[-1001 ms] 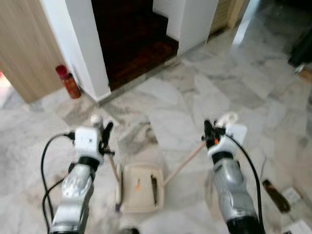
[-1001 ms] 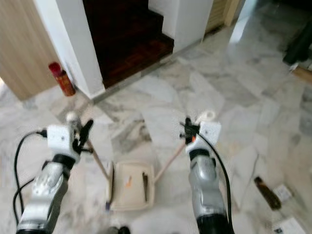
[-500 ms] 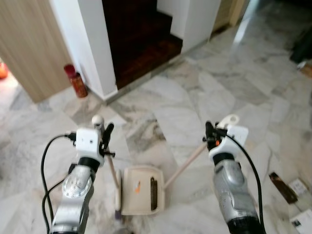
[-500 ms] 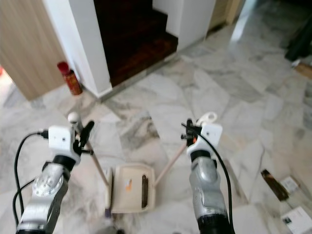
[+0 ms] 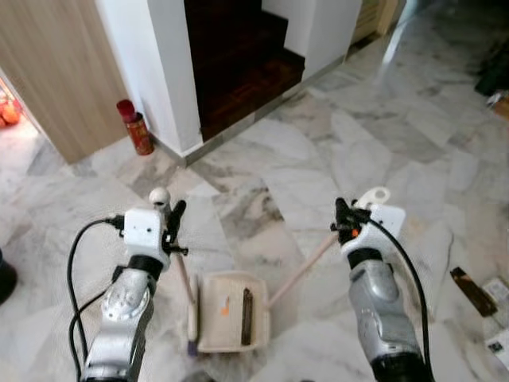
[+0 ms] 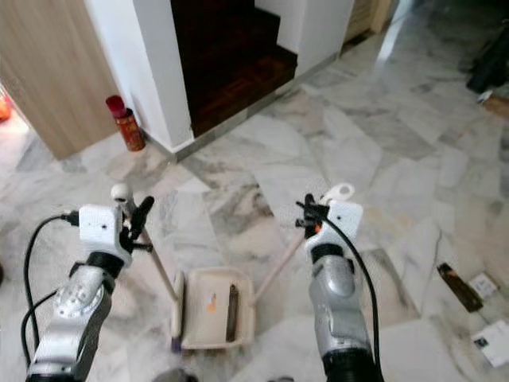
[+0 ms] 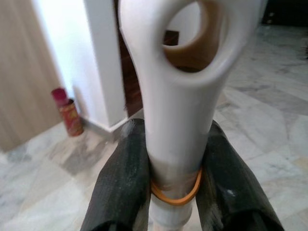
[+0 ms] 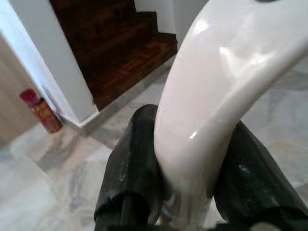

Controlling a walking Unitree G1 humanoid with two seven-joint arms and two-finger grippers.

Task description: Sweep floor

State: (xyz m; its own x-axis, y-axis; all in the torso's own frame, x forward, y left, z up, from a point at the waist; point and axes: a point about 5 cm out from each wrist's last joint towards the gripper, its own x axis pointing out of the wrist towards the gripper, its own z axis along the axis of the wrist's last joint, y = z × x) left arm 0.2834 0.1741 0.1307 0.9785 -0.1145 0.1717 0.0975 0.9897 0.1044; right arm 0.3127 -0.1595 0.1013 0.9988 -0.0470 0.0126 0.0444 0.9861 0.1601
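Dustpan [image 5: 231,309] — cream plastic, flat on the marble floor [image 5: 382,135] between the two arms, its mouth to the left; an orange scrap and a dark strip lie inside. Its long pale handle [image 5: 303,270] slants up to the right gripper [image 5: 344,224], whose black fingers [image 8: 136,163] clamp the curved white grip. Broom handle [image 5: 181,270] — thin, pale, with a looped white top and an orange band, pinched by the left gripper [image 5: 170,228]; it runs down beside the pan's left edge. Both tools seem held low and together, ready to brush debris inward. Red can [image 5: 136,132] against the white wall [image 5: 155,72].
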